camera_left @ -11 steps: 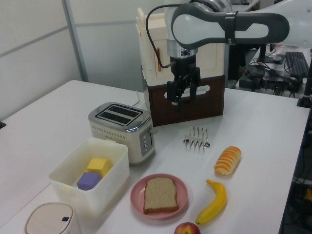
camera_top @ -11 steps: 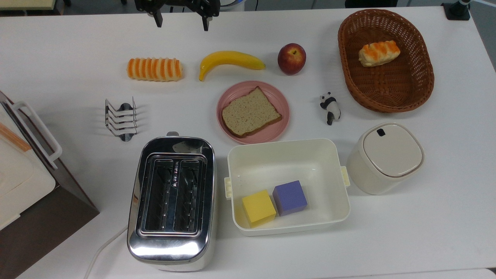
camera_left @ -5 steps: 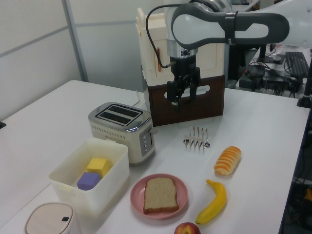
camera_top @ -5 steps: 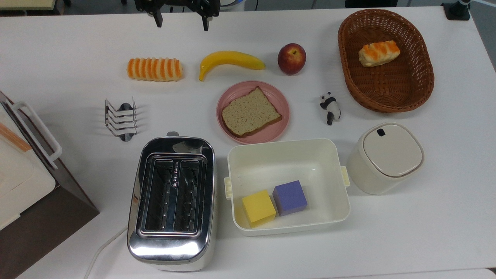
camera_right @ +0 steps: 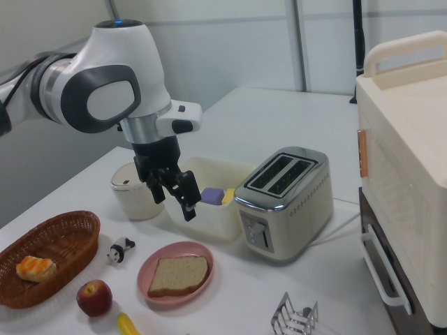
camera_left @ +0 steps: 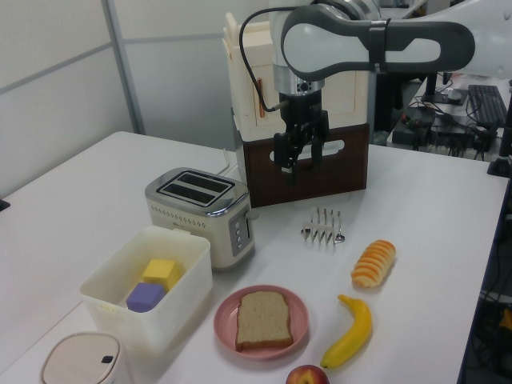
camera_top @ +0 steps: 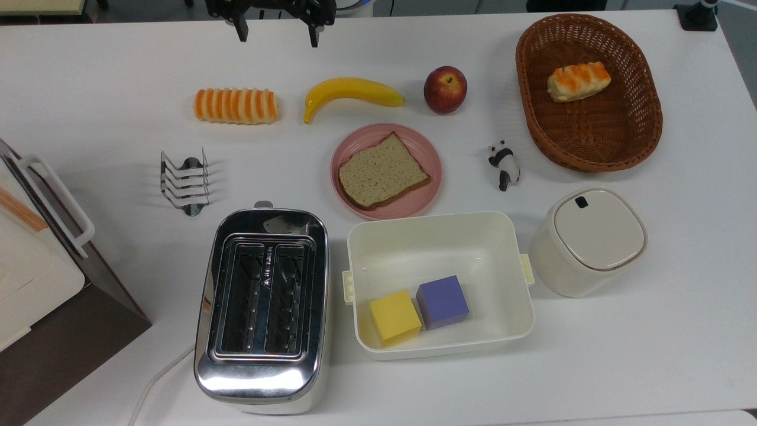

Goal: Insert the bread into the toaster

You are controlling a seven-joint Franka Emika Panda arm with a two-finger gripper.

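Standing at the near edge of the table (camera_top: 650, 355) in the top view, the chrome toaster (camera_top: 262, 309) shows two empty slots, with a white bin (camera_top: 439, 284) just beside it on the top view's right holding a yellow cube (camera_top: 394, 318) and a purple cube (camera_top: 442, 302). Beyond them the slice of bread (camera_top: 382, 171) lies flat on a pink plate (camera_top: 414, 204), well apart from the toaster, with a wire toast rack (camera_top: 184, 181) off toward the top view's left. Farther back lie a banana (camera_top: 351, 94) and an apple (camera_top: 445, 89). At the far edge the gripper (camera_top: 275, 34) hangs above the table with its fingers spread wide and empty.
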